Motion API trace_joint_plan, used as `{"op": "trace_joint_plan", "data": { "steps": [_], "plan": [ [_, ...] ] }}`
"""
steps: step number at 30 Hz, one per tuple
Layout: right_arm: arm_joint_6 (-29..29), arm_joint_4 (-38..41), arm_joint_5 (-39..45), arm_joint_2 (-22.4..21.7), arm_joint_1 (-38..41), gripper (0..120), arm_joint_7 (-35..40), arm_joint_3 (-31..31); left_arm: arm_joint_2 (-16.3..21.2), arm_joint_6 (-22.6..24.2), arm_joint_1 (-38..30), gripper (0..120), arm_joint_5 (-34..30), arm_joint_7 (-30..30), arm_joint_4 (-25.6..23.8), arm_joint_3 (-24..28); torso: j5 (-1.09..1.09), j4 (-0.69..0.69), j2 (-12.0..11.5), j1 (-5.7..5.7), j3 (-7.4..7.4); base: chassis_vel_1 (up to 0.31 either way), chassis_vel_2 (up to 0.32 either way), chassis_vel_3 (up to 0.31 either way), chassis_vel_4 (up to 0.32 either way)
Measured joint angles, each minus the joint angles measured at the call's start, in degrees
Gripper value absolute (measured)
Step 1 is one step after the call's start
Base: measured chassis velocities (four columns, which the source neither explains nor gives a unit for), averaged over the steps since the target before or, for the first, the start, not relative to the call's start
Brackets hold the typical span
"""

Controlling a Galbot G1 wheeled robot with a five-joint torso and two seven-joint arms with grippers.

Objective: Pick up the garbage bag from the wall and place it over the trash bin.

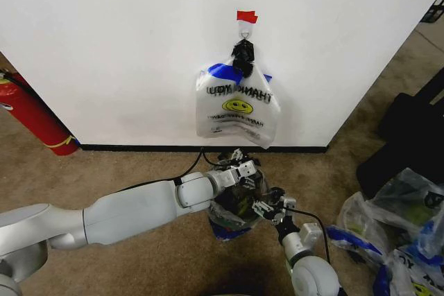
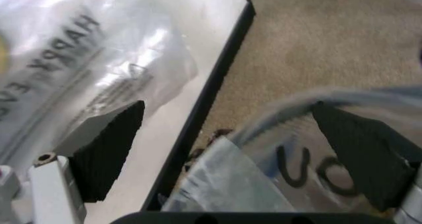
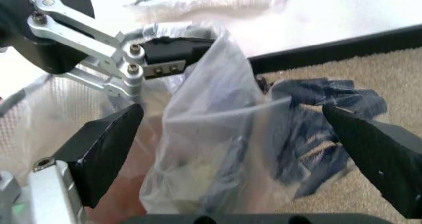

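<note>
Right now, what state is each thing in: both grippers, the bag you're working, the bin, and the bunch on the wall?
Left gripper: open, fingers spread at the bin's mouth.
Right gripper: open, bag plastic between its fingers.
Garbage bag: off the wall, open over the bin, draped on its rim.
Trash bin: upright, mesh wall showing through the bag.
Clipped bunch of bags: hanging from the wall hook.

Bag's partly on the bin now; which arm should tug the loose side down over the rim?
Probably right: the right gripper is open around loose garbage bag film, while the left gripper sits at the far rim.
</note>
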Motion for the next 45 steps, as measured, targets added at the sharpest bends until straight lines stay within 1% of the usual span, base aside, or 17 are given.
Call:
{"op": "trace_joint_plan", "data": {
  "steps": [9, 14, 16, 18, 21, 23, 25, 27, 28, 29, 31, 33, 34, 36, 38, 41, 45],
  "plan": [
    [2.0, 3.3, -0.5, -0.2, -2.3, 100, -1.6, 2.8, 5.5, 1.8, 1.8, 100, -5.7, -3.0, -9.0, -3.2, 0.0, 0.01, 0.0, -0.01, 0.0, 0.0, 0.0, 0.0, 0.0],
    [3.9, 4.0, -1.6, -0.9, -3.5, 100, -4.5, 4.0, 6.6, 1.8, 3.7, 100, -7.6, -4.4, -11.9, -6.6, 0.0, 0.0, 0.0, -0.01, 0.0, 0.0, 0.0, 0.0, 0.0],
    [6.7, 4.5, -3.7, -0.9, -4.4, 100, -5.3, 4.6, 7.4, 0.5, 8.4, 100, -10.7, -7.2, -15.1, -13.2, 0.01, -0.01, 0.0, -0.01, -0.01, 0.0, 0.0, 0.0, 0.0],
    [8.9, 4.8, -5.5, -0.3, -5.2, 100, -5.1, 5.4, 7.8, -2.3, 13.4, 100, -11.3, -10.2, -17.0, -18.4, 0.01, 0.02, 0.0, -0.01, -0.01, 0.0, 0.0, 0.0, 0.0],
    [10.7, 5.7, -7.1, 0.8, -6.6, 100, -4.6, 7.2, 7.9, -6.5, 19.9, 100, -10.7, -12.6, -18.3, -23.4, 0.0, 0.04, 0.0, -0.01, -0.01, 0.0, 0.0, 0.0, 0.0],
    [12.2, 7.2, -7.8, 2.0, -8.4, 100, -3.8, 9.6, 7.2, -9.9, 27.1, 100, -10.1, -13.6, -19.1, -30.4, -0.01, -0.02, 0.0, -0.01, -0.01, 0.0, 0.0, 0.0, 0.0],
    [13.0, 8.7, -8.6, 2.7, -9.9, 100, -3.0, 12.0, 6.5, -12.5, 34.6, 100, -9.3, -13.7, -20.0, -39.4, -0.01, -0.01, 0.0, -0.01, 0.0, 0.0, 0.0, 0.0, 0.0],
    [13.2, 9.0, -8.8, 2.9, -10.1, 100, -2.9, 12.4, 6.4, -12.9, 35.7, 100, -9.2, -13.6, -20.2, -40.7, -0.02, -0.01, 0.0, -0.01, -0.01, 0.0, 0.0, 0.0, 0.0],
    [13.8, 10.5, -9.6, 3.4, -10.9, 100, -2.0, 13.9, 5.7, -14.9, 41.5, 100, -8.9, -13.3, -21.3, -47.5, 0.0, 0.05, 0.0, -0.01, -0.01, 0.0, 0.0, 0.0, 0.0],
    [14.0, 11.3, -10.0, 3.7, -11.3, 100, -1.4, 14.5, 5.1, -16.3, 45.1, 100, -8.3, -12.9, -21.9, -51.5, 0.03, 0.0, 0.0, -0.01, -0.01, 0.0, 0.0, 0.0, 0.0],
    [14.8, 13.4, -10.9, 4.5, -12.6, 100, -0.1, 15.8, 4.0, -19.4, 51.6, 100, -6.7, -11.6, -22.5, -58.9, -0.02, -0.01, 0.0, -0.01, -0.01, 0.0, 0.0, 0.0, 0.0],
    [15.8, 14.8, -11.5, 5.3, -14.1, 100, 0.3, 16.6, 2.5, -22.2, 58.6, 100, -6.4, -10.4, -23.3, -66.3, 0.02, 0.02, 0.0, -0.01, -0.01, 0.0, 0.0, 0.0, 0.0],
    [15.8, 14.8, -11.5, 5.3, -14.1, 100, 0.3, 16.6, 2.5, -22.2, 58.6, 100, -6.4, -10.4, -23.3, -66.3, 0.02, 0.02, 0.0, -0.01, -0.01, 0.0, 0.0, 0.0, 0.0],
    [16.9, 16.5, -12.1, 6.3, -16.1, 100, 0.1, 17.5, 0.4, -25.8, 65.7, 100, -7.8, -8.8, -24.5, -73.0, -0.02, 0.04, 0.0, -0.01, -0.01, 0.0, 0.0, 0.0, 0.0],
    [17.9, 18.0, -12.8, 6.9, -18.4, 100, -2.0, 18.6, -2.1, -29.2, 72.7, 100, -10.0, -6.2, -26.3, -78.7, -0.02, -0.01, 0.0, -0.01, -0.01, 0.0, 0.0, 0.0, 0.0],
    [18.8, 20.8, -13.9, 7.5, -20.9, 100, -3.3, 18.7, -5.9, -32.7, 81.8, 100, -9.2, -3.7, -29.0, -84.9, 0.02, 0.02, 0.0, -0.01, -0.02, 0.0, 0.0, 0.0, 0.0],
    [19.0, 23.5, -16.3, 8.3, -22.0, 100, -2.7, 17.7, -9.9, -35.1, 86.6, 100, -5.3, -2.1, -30.7, -88.0, 0.01, 0.04, 0.0, -0.01, -0.01, 0.0, 0.0, 0.0, 0.0]
  ]
}}
